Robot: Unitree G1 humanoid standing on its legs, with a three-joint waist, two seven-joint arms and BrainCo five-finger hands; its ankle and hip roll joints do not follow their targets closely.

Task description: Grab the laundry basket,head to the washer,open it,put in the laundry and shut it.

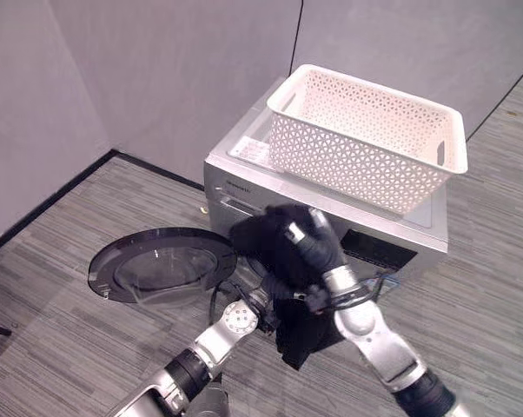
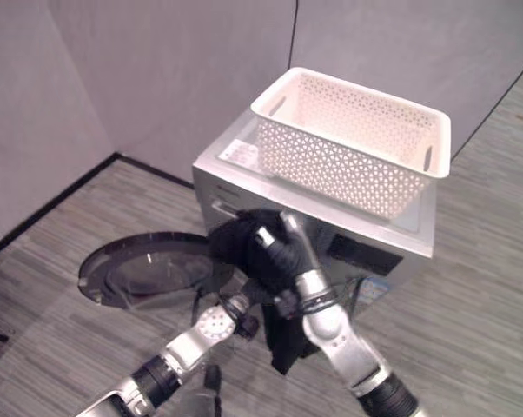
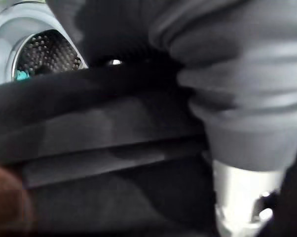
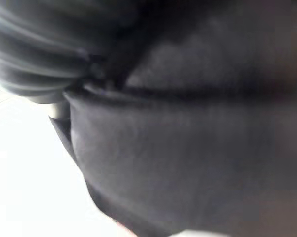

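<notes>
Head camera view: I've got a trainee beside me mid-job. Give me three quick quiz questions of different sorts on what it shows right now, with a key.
1. True or false: the washer door is shut.
2. Where does the white laundry basket stand? A) on the floor B) on top of the washer C) inside the drum
3. Fill in: the dark garment is at the washer's front opening, between the left hand and the right hand, with part of it hanging ____ toward the floor.

Key: 1 false, the door is swung open to the robot's left. 2 B. 3 down.
</notes>
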